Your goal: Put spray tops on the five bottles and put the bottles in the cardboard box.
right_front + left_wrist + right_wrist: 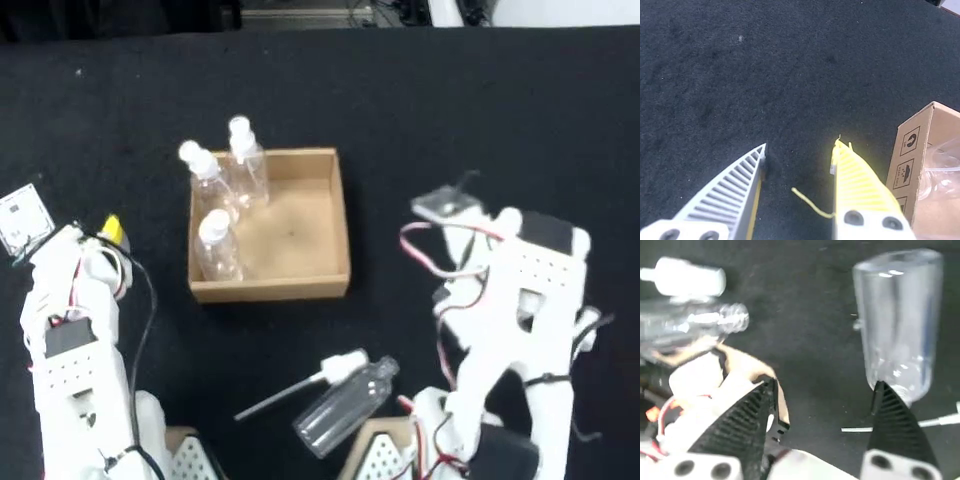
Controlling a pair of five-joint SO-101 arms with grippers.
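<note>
- The cardboard box [270,288] holds three capped bottles [218,245], standing along the box wall nearest the left arm.
- An uncapped bottle [345,408] lies on the black table [450,100], out from the box toward the arm bases. A loose spray top [338,367] lies between it and the box.
- The left gripper [800,146] hangs beside the box, fingers spread and empty.
- The right gripper [822,387], on the box's other side, gapes wide. Another clear bottle [897,320] sits at one fingertip, unclamped.
</note>
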